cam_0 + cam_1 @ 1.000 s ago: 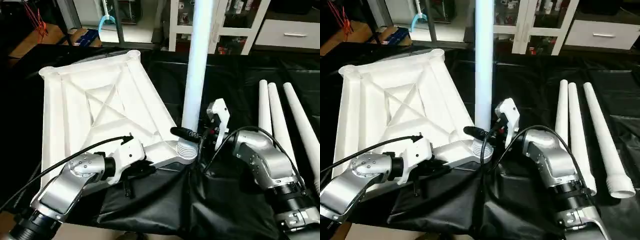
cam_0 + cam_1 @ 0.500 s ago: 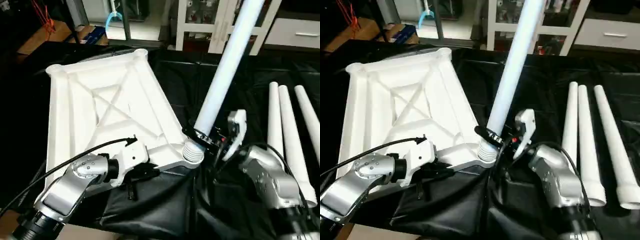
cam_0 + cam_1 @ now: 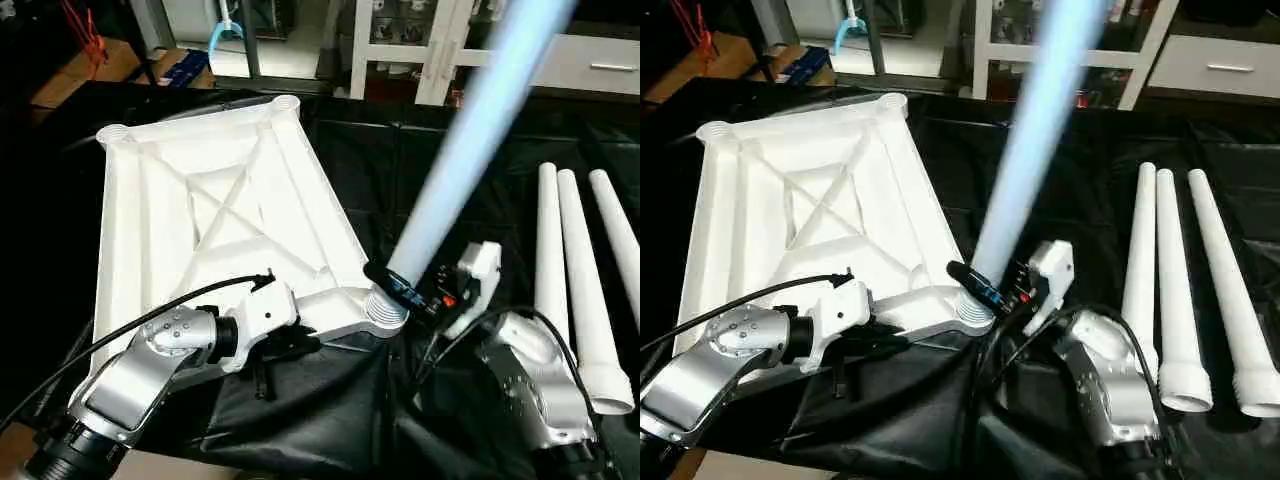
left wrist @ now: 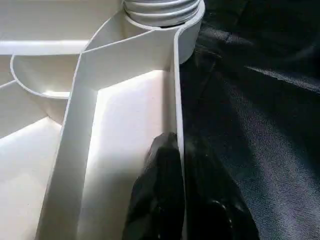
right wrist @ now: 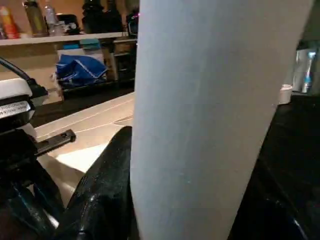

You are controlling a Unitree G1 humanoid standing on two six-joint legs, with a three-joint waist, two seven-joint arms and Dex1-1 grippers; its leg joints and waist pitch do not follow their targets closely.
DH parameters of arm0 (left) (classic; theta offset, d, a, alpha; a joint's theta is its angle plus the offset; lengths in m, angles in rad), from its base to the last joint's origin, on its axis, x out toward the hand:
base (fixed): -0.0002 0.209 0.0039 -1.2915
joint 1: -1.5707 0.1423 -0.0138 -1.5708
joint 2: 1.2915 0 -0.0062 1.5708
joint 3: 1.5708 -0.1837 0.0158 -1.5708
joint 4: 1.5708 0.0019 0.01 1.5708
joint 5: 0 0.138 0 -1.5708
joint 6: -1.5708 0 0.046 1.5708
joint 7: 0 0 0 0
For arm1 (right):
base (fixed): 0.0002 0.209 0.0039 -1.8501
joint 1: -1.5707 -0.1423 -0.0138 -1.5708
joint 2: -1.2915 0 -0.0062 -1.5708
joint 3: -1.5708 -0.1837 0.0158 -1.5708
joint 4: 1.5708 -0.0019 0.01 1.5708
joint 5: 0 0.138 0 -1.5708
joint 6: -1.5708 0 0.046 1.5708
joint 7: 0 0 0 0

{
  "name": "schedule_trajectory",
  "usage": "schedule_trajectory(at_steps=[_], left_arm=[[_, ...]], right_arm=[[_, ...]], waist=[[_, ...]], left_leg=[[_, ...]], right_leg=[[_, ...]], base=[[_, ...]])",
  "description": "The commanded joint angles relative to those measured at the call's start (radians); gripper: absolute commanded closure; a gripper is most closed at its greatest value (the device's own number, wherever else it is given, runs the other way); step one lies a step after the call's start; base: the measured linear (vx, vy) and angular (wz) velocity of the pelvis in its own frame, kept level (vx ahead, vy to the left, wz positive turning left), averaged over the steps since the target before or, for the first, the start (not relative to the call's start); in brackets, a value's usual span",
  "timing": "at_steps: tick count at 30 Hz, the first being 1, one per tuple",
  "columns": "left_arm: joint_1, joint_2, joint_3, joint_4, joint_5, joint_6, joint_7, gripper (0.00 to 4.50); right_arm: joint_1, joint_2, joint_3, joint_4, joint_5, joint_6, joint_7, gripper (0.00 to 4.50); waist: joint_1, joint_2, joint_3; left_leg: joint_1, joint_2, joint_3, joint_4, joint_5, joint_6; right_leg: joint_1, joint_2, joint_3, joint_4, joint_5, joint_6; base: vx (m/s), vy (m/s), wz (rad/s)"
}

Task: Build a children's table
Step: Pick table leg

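Pinching the near rim of the upturned tabletop [image 3: 190,230], the left gripper [image 4: 180,165] has its two black fingers pressed together on the thin white wall, one on each side, steadying the piece on the black cloth [image 3: 330,410]. Just beyond, at the near right corner socket [image 3: 385,310], the right gripper [image 3: 400,290] clasps the lower end of a long white leg [image 3: 470,140], fingers spread to the tube's width. The leg's ribbed, threaded end sits at the socket, but the tube leans away to the right rather than standing upright. To do this step well, the leg probably needs bringing square to the socket before it is twisted, or the thread may cross; the left hold should stay firm so the top does not slide. Farther right, three spare legs [image 3: 575,270] lie side by side on the cloth. A small printed label appears on the left gripper.
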Motion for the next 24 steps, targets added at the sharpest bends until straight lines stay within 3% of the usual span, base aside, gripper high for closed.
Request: schedule_trajectory(at_steps=[1, 4, 9, 12, 17, 19, 22, 24], left_arm=[[0.022, 0.004, -0.01, 0.044, 0.007, 0.01, -0.003, 4.49], [0.021, 0.004, -0.01, 0.045, 0.007, 0.01, -0.004, 4.49], [0.019, 0.006, -0.011, 0.048, 0.01, 0.01, -0.006, 4.49], [0.017, 0.008, -0.013, 0.049, 0.013, 0.01, -0.012, 4.49], [0.016, 0.007, -0.012, 0.05, 0.015, 0.01, -0.013, 4.49], [0.017, 0.007, -0.012, 0.049, 0.015, 0.01, -0.013, 4.49], [0.018, 0.007, -0.011, 0.05, 0.014, 0.011, -0.014, 4.49], [0.018, 0.007, -0.011, 0.05, 0.014, 0.011, -0.016, 4.49]], right_arm=[[0.062, -0.029, -0.038, 0.116, -0.077, 0.008, -0.053, 2.63], [0.07, -0.031, -0.036, 0.121, -0.08, -0.003, -0.047, 2.63], [0.066, -0.074, 0.038, 0.146, -0.159, 0.006, -0.033, 2.63], [0.048, -0.101, 0.094, 0.154, -0.183, 0.063, 0.002, 2.63], [0.03, -0.126, 0.136, 0.159, -0.201, 0.117, 0.033, 2.63], [0.022, -0.141, 0.158, 0.157, -0.195, 0.159, 0.045, 2.63], [0.015, -0.162, 0.186, 0.158, -0.199, 0.218, 0.052, 2.63], [0.0, -0.157, 0.182, 0.178, -0.198, 0.247, 0.029, 2.63]], waist=[[-0.01, -0.012, -0.013], [-0.008, -0.013, -0.015], [-0.008, -0.01, -0.016], [-0.012, -0.011, -0.015], [-0.018, -0.013, -0.014], [-0.018, -0.015, -0.018], [-0.018, -0.015, -0.021], [-0.019, -0.015, -0.02]], left_leg=[[0.026, 0.12, -0.066, -0.088, -0.329, 0.002], [0.025, 0.12, -0.065, -0.087, -0.308, 0.011], [0.024, 0.119, -0.065, -0.085, -0.291, 0.02], [0.024, 0.119, -0.067, -0.087, -0.319, 0.013], [0.026, 0.12, -0.074, -0.091, -0.387, -0.017], [0.03, 0.121, -0.073, -0.091, -0.388, -0.022], [0.03, 0.12, -0.068, -0.091, -0.35, -0.012], [0.03, 0.119, -0.068, -0.09, -0.362, -0.011]], right_leg=[[-0.02, -0.088, 0.059, -0.093, -0.297, -0.171], [-0.018, -0.087, 0.059, -0.091, -0.277, -0.171], [-0.014, -0.085, 0.056, -0.088, -0.247, -0.181], [-0.015, -0.088, 0.057, -0.091, -0.3, -0.176], [-0.019, -0.088, 0.058, -0.097, -0.38, -0.156], [-0.021, -0.087, 0.059, -0.097, -0.361, -0.155], [-0.017, -0.081, 0.056, -0.09, -0.25, -0.171], [-0.017, -0.083, 0.057, -0.091, -0.26, -0.173]], base=[[0.0, 0.0, 0.0], [0.0, 0.0, 0.0], [0.0, 0.0, 0.0], [0.0, 0.0, 0.0], [0.0, 0.0, 0.0], [0.0, 0.0, 0.0], [0.0, 0.0, 0.0], [0.0, 0.0, 0.0]])
